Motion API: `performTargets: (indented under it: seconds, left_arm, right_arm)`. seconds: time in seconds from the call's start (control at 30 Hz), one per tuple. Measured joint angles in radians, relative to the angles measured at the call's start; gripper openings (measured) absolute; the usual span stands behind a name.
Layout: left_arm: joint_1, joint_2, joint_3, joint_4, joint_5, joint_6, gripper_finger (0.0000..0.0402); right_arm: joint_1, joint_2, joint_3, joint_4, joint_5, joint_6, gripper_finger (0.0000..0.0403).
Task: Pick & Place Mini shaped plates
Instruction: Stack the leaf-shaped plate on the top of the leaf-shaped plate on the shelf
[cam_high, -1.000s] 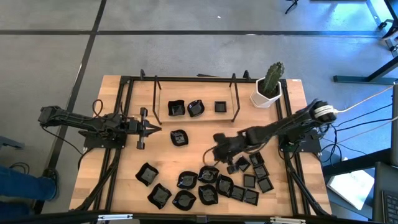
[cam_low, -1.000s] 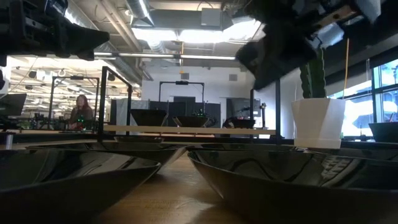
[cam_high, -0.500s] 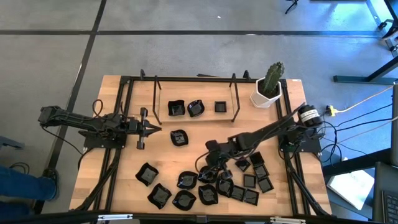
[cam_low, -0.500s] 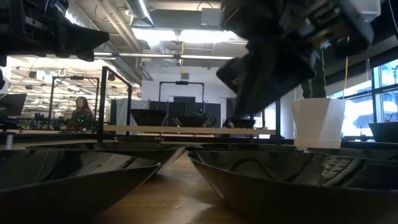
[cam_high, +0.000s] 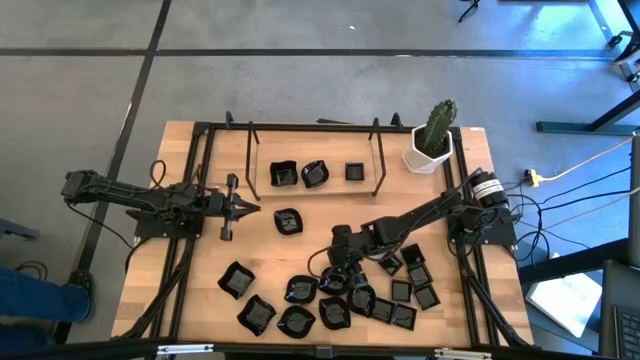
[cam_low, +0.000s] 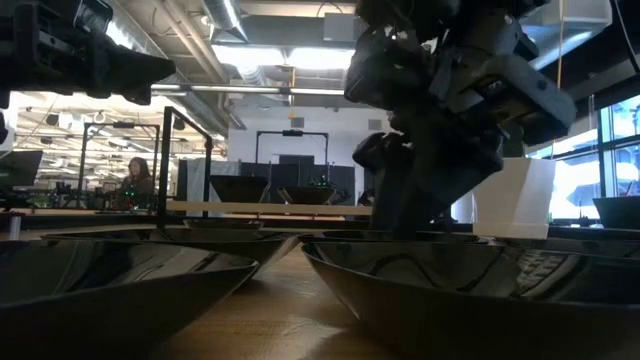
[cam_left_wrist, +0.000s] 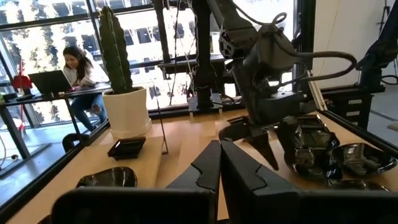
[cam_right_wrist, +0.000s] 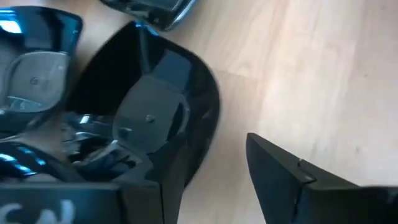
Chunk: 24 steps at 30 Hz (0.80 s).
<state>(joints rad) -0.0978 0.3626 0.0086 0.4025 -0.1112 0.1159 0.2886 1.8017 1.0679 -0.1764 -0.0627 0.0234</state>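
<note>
The right gripper (cam_right_wrist: 211, 177) hangs close over the wooden table (cam_right_wrist: 323, 68), its two dark fingers spread apart. One finger (cam_right_wrist: 149, 134) lies inside a glossy black mini plate (cam_right_wrist: 102, 71), the other finger (cam_right_wrist: 283, 171) outside its rim over bare wood. More black plates (cam_right_wrist: 28, 56) crowd beside it, and another plate (cam_right_wrist: 152, 9) lies just beyond it.

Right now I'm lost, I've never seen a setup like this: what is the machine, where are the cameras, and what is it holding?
Two dark robot arms work at a wooden table. One camera looks down from above, one sits at table height, and one rides on each wrist. Tiny glossy black dishes lie scattered on the table, beside a white pot with a green cactus. The right gripper is low over the pile, fingers open astride one dish's rim, gripping nothing. The left gripper waits shut and empty.
</note>
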Motion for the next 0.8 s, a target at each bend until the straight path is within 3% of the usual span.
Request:
performTargets:
  seconds: [0.6, 0.8]
  left_arm:
    - [0.0, 0.0, 0.0, -0.003, -0.002, 0.001, 0.0005]
    - [0.0, 0.0, 0.0, -0.003, -0.003, 0.002, 0.0007]
  right_arm:
    - [0.008, 0.019, 0.0, 0.008, 0.017, 0.003, 0.0164]
    - [0.007, 0.022, 0.0, 0.008, 0.018, -0.008, 0.0121]
